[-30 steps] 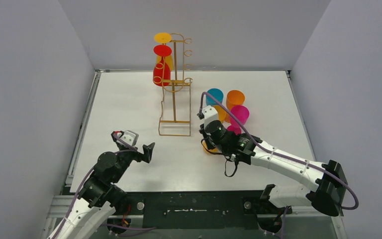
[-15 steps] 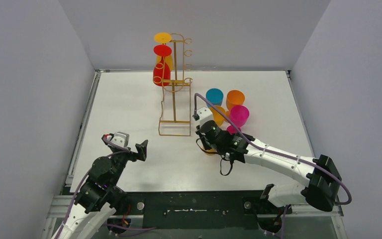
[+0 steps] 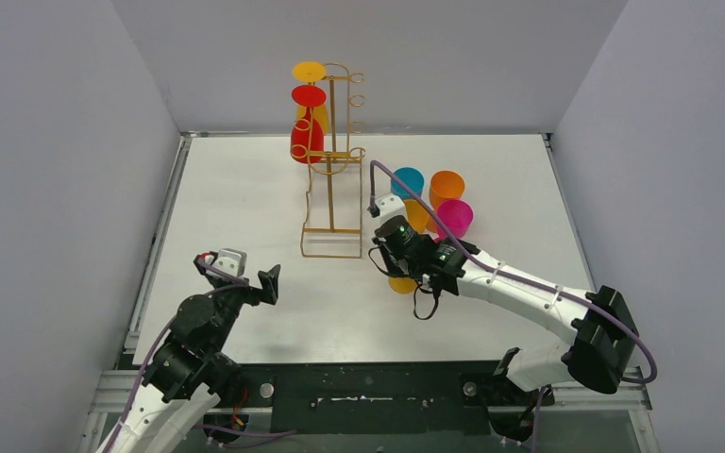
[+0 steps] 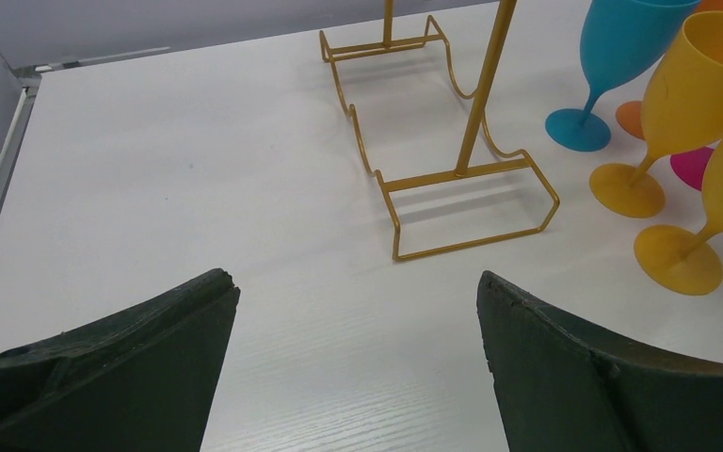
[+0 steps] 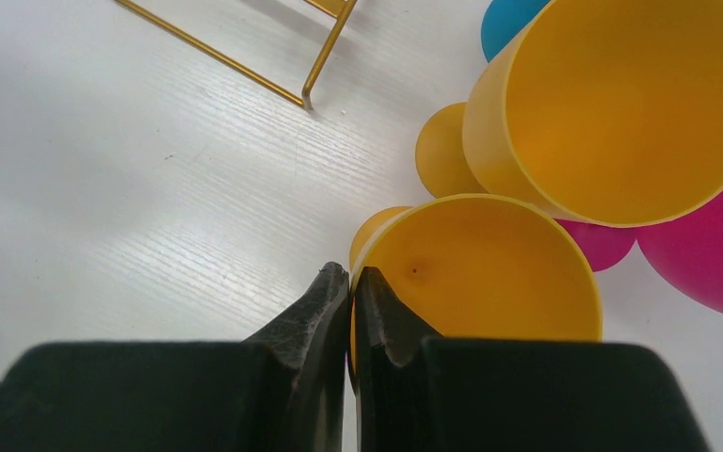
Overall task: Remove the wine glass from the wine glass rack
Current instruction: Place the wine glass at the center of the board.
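The gold wire wine glass rack (image 3: pixel 331 170) stands at mid-table, its base (image 4: pixel 471 200) also in the left wrist view. A red wine glass (image 3: pixel 307 134) and a yellow one (image 3: pixel 311 83) hang upside down on its left side. My right gripper (image 5: pixel 351 275) is shut on the rim of another yellow wine glass (image 5: pixel 490 273), one finger inside the bowl and one outside. That glass is right of the rack, its foot (image 3: pixel 401 283) low over the table; I cannot tell whether it touches. My left gripper (image 4: pixel 358 282) is open and empty, near the rack's front.
Upright glasses cluster right of the rack: blue (image 3: pixel 408 181), orange (image 3: pixel 446 187), magenta (image 3: pixel 454 217) and a yellow one (image 5: pixel 631 104) close beside the held glass. Grey walls enclose the table on three sides.
My right arm kept the yellow glass in nearly the same place. My left arm drew back a little toward the near left, staying open.
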Robot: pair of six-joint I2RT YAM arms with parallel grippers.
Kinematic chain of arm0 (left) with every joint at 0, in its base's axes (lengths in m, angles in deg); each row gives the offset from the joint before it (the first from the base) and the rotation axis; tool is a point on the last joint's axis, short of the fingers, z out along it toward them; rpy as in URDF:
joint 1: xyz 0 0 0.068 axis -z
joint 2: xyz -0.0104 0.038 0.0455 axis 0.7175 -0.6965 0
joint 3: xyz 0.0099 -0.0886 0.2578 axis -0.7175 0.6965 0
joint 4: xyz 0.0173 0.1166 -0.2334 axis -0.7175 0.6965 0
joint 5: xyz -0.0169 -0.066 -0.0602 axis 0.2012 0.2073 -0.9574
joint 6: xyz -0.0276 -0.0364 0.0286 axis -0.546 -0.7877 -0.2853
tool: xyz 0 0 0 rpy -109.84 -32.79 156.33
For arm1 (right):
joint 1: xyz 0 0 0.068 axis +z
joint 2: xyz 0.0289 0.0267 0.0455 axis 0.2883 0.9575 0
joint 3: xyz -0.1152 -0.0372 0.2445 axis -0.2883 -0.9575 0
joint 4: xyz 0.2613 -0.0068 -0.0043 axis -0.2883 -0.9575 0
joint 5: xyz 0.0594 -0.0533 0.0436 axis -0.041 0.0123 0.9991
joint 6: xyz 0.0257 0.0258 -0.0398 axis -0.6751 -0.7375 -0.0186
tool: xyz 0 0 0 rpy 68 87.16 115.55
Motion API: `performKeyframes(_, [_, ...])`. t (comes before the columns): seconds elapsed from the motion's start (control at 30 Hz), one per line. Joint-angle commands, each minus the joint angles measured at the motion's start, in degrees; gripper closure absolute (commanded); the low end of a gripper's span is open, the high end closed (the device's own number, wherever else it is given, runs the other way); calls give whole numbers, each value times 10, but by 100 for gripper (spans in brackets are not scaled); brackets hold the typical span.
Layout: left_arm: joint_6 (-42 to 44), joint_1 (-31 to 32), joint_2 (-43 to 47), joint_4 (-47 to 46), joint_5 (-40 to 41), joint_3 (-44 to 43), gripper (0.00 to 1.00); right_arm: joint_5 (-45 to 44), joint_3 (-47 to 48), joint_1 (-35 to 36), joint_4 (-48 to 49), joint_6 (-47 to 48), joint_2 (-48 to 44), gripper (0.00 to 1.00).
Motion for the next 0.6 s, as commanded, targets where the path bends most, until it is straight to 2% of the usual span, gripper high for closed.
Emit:
performKeyframes(0.0, [1, -3, -5, -11, 13, -21, 3, -10, 17, -3, -34, -3, 11, 96])
performKeyframes(0.57, [13, -3, -4, -15, 21, -11, 3, -33, 36, -3, -28, -40, -5, 85])
